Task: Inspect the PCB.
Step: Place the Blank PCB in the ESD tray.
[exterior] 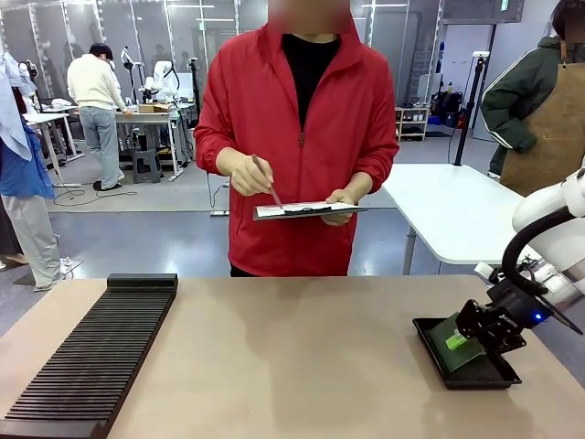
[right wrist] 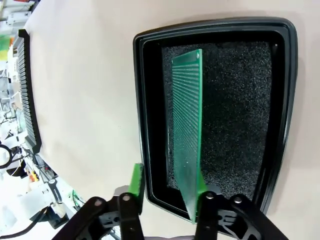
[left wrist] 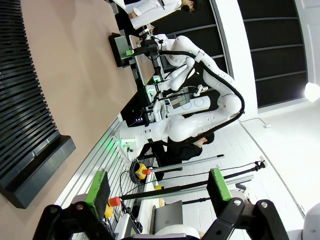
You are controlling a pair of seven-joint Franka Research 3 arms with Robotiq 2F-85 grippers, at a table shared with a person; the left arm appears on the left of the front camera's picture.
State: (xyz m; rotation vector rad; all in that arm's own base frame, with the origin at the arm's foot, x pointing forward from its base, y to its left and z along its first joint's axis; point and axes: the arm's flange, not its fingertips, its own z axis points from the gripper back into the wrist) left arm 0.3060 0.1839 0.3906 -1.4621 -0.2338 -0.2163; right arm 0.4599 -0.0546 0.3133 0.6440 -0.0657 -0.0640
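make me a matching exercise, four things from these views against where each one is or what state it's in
Things:
1. PCB
2. black tray
3. slotted black rack
4. clipboard

Places or states:
A. on the table's left side
B. held in the person's hand
C. tilted up on edge over the foam
D. at the table's right, under the right gripper

Pairs: 1-C, 2-D, 3-A, 4-B

Three cameras on one surface [exterior: 302, 366]
Front looks across at the person [exterior: 297, 137]; right wrist hangs close above the black tray [right wrist: 285, 100], also seen from front and left wrist.
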